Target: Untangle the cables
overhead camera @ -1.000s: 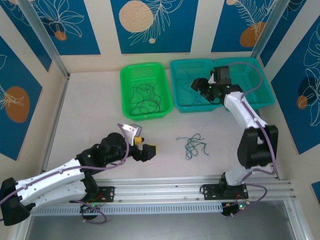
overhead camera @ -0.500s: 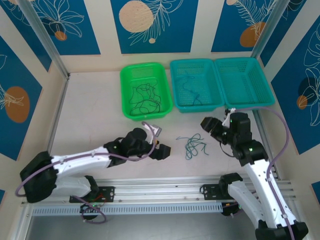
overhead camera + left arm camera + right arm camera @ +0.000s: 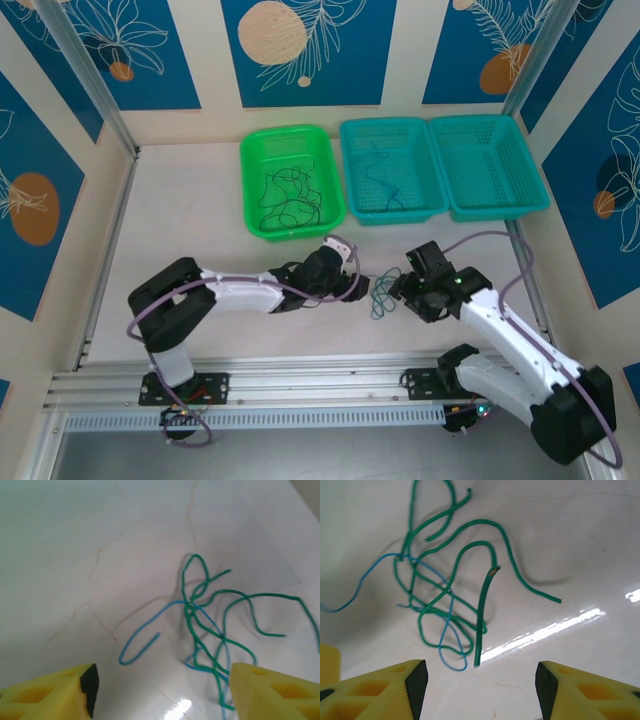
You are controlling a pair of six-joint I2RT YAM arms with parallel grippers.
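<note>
A small tangle of thin green and blue cables lies on the white table in front of the baskets. My left gripper sits low at the tangle's left edge, and my right gripper at its right edge. In the left wrist view the green strands and a blue strand lie just ahead of the open left gripper, running down beside the right finger. In the right wrist view a green cable end and a blue loop lie just ahead of the open right gripper.
Behind the tangle stand a green basket holding black cables, a teal basket with a thin cable in it, and a second teal basket. A metal rail runs along the near edge.
My left arm stretched rightward to the tangle and its jaws narrowed. My right arm came back from the teal basket and dropped to the tangle's right side.
</note>
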